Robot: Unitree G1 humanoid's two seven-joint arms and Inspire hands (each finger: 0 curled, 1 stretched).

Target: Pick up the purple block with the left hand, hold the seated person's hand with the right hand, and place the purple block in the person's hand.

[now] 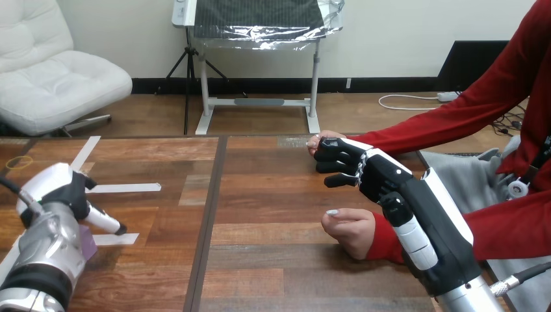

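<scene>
The purple block (89, 247) lies on the table at the near left, mostly covered by my left hand (55, 188), which sits right over it; I cannot tell whether the hand grips it. My right hand (370, 172) reaches across the right half of the table. Its fingers (338, 156) are held out open next to the person's hand (323, 138), which comes in from the right on a red sleeve. The person's other hand (352, 229) rests as a loose fist on the table just below my right forearm.
White tape strips (123, 188) lie on the left half of the wooden table (260, 195). A dark seam (206, 221) runs down the table between the two halves. A thin ring (19, 162) lies at the far left.
</scene>
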